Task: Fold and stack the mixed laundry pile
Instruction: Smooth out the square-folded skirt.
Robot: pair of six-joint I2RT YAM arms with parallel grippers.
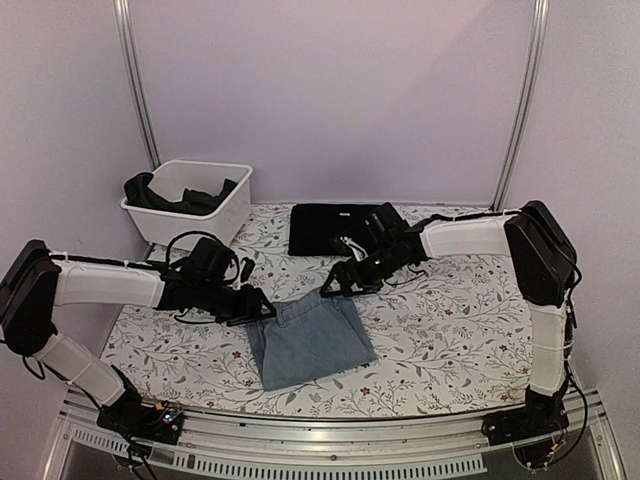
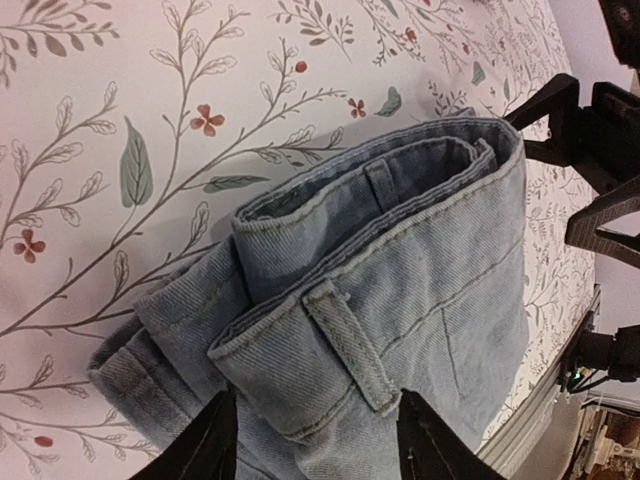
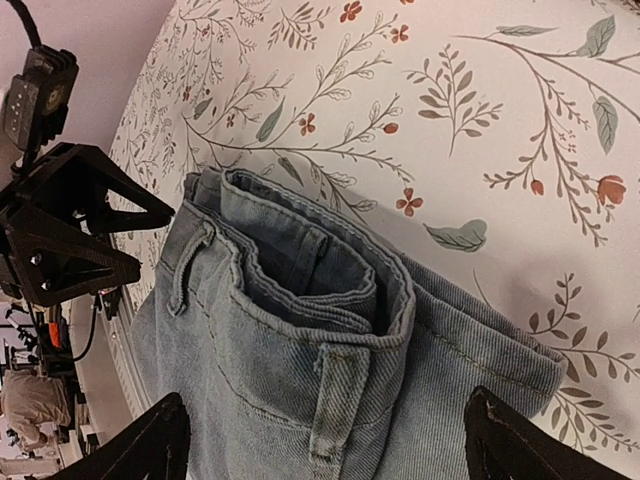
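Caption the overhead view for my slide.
Left gripper and right gripper flank folded light blue denim jeans on floral table; black cloth behind.

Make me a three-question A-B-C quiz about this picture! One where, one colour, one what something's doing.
1. Where are the jeans? A on the floor B on the table C on a hook
2. What colour is the bin? A red B white C green
3. The right hand is: A wide open B shut on a sock C out of sight
Answers: 1 B, they lie folded on the flowery table; 2 B, its walls are white; 3 A, it gapes wide above the jeans.
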